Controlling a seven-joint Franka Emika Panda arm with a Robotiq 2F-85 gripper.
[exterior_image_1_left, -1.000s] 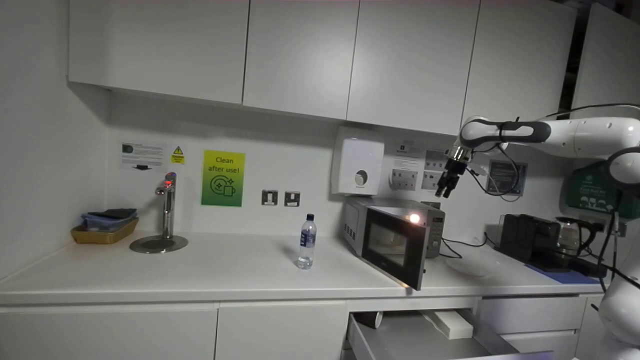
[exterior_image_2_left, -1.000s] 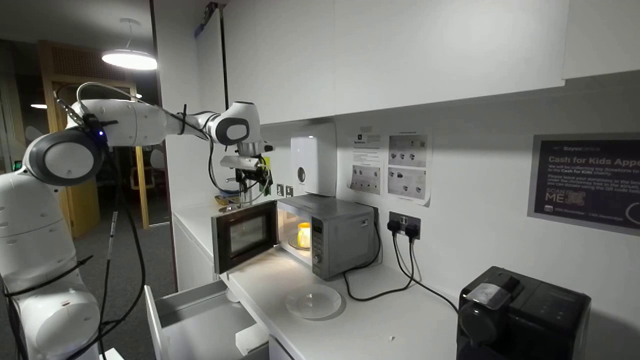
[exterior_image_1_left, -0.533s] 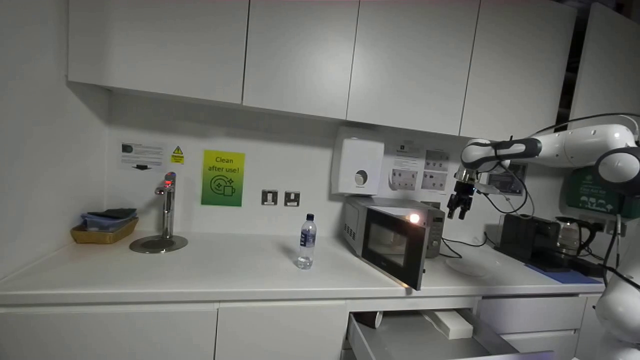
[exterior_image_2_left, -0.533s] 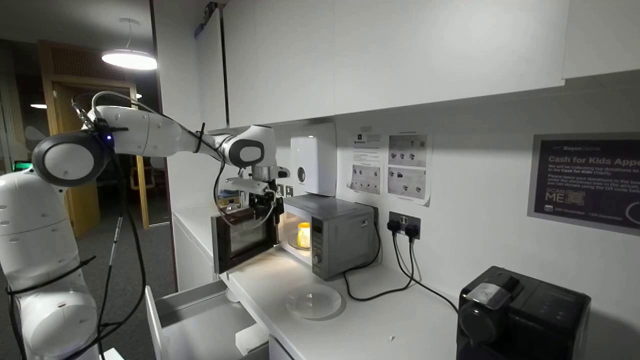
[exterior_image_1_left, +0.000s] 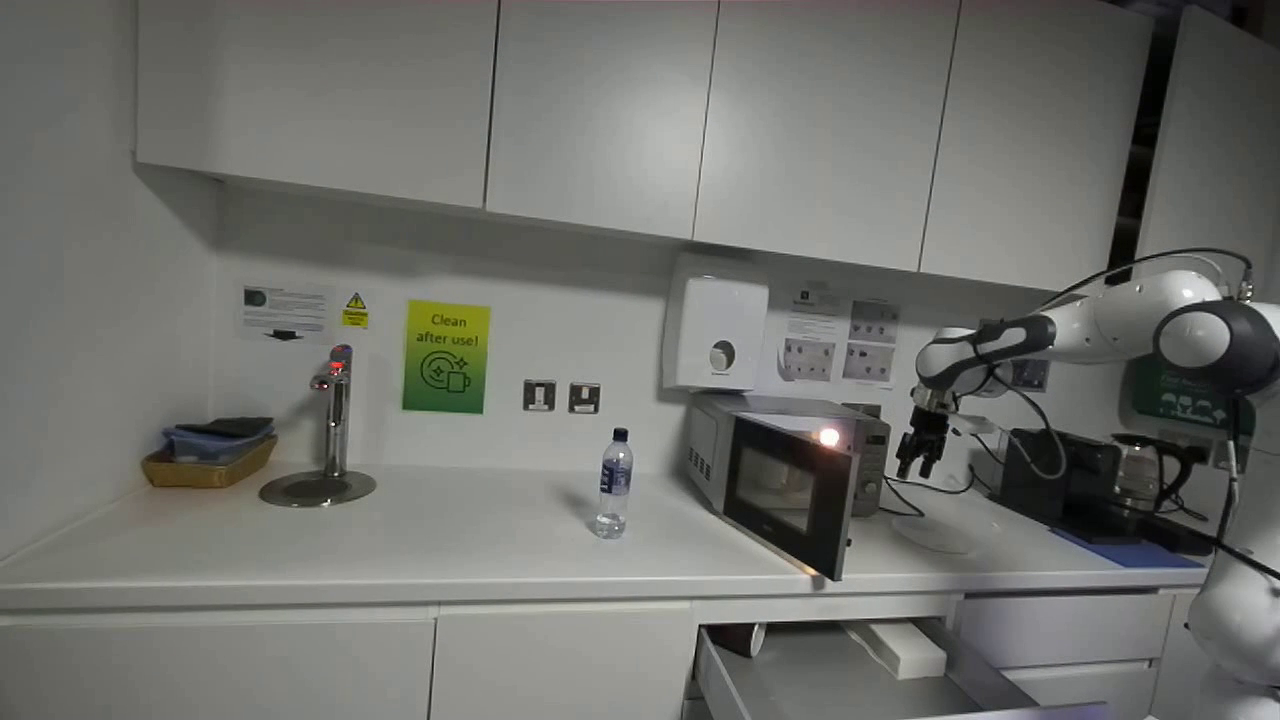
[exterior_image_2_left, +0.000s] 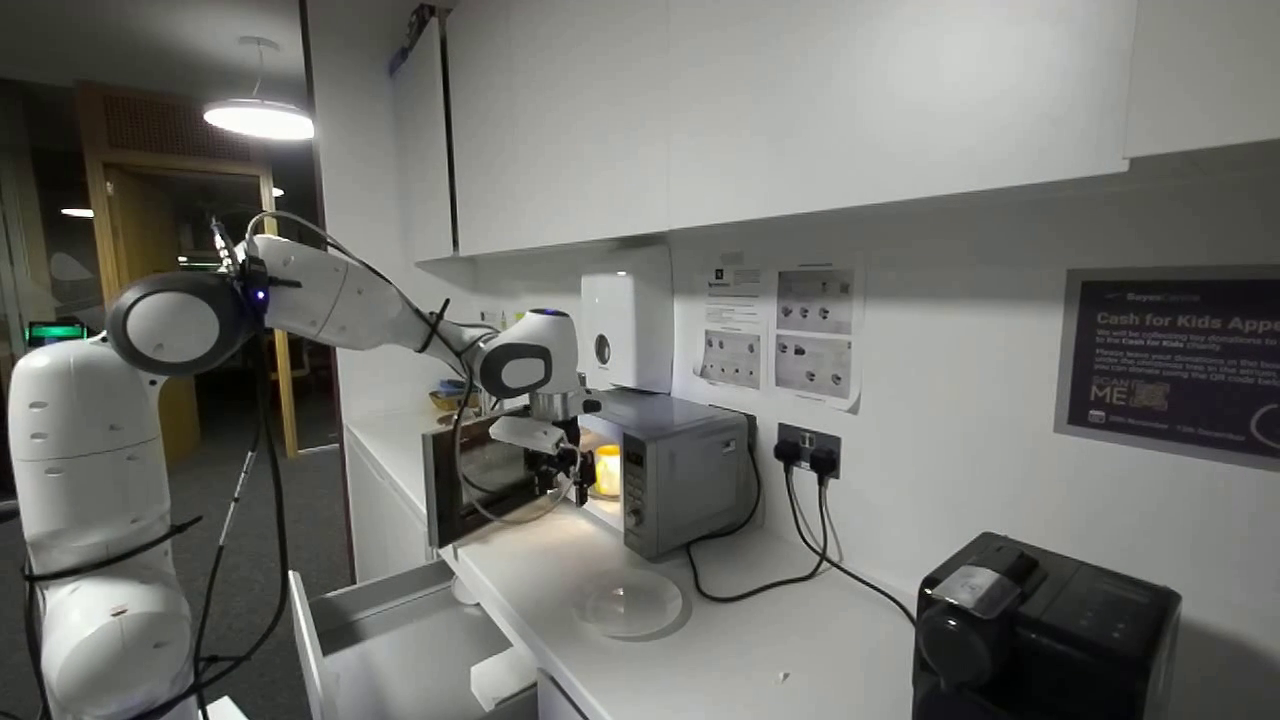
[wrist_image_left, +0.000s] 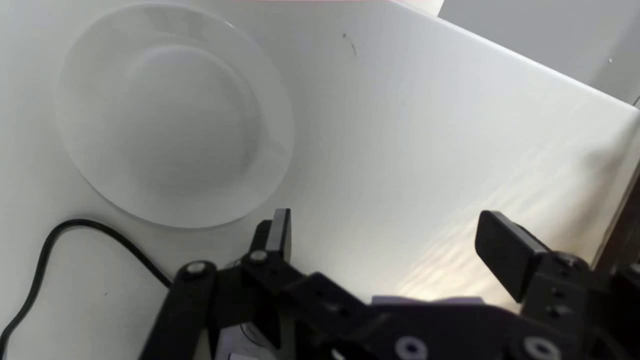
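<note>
White counter (wrist_image_left: 360, 150) beneath a released gripper (wrist_image_left: 385, 222).
Jaws spread wide, holding nothing. Just past the gripper in an exterior view: yellow cup (exterior_image_2_left: 607, 468), upright inside the lit microwave (exterior_image_2_left: 700, 480), exact gap hard to tell. Below the gripper and off to one side: round plate (wrist_image_left: 175, 125), without a long axis.

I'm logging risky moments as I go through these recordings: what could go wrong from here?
1. The open claw hovers near the open microwave door; swinging sideways, it might bump it.
2. The yellow cup stands inside the microwave, so a careless reach might tip it.
3. The plate lies on the counter and the drawer below is pulled out; shoved over the edge, the plate could fall in.
</note>
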